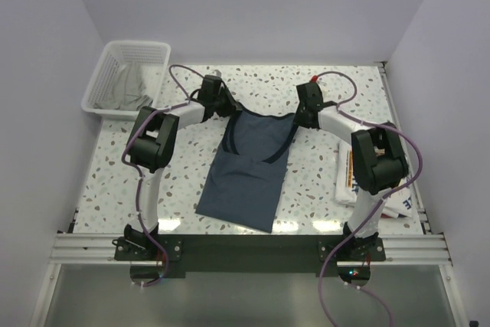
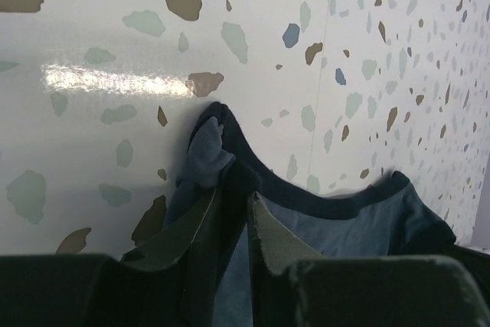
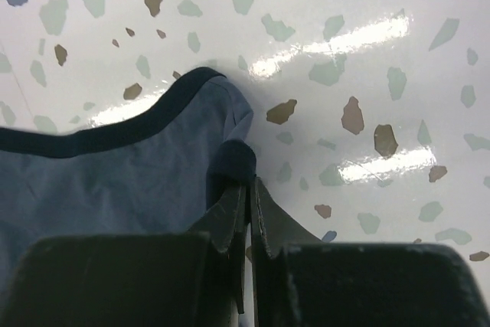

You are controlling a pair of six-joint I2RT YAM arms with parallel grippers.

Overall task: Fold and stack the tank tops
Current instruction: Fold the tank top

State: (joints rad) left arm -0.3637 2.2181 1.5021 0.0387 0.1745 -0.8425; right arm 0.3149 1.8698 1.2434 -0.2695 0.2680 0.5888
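- The left gripper (image 2: pixel 233 189) and right gripper (image 3: pixel 249 181) are each seen pinched tight on a shoulder strap of the slate-blue tank top (image 1: pixel 245 178).
- That top, trimmed in navy, is laid out lengthwise mid-table (image 1: pixel 306 189), straps farthest away.
- The white tank top (image 1: pixel 344 181) is glimpsed at the right edge, partly hidden.

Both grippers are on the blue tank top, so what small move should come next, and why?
The left gripper and right gripper are each shut on a shoulder strap of the blue tank top, which lies spread flat and unfolded. So probably keep the left still and shift the right strap a little leftward to straighten the top, then let go.
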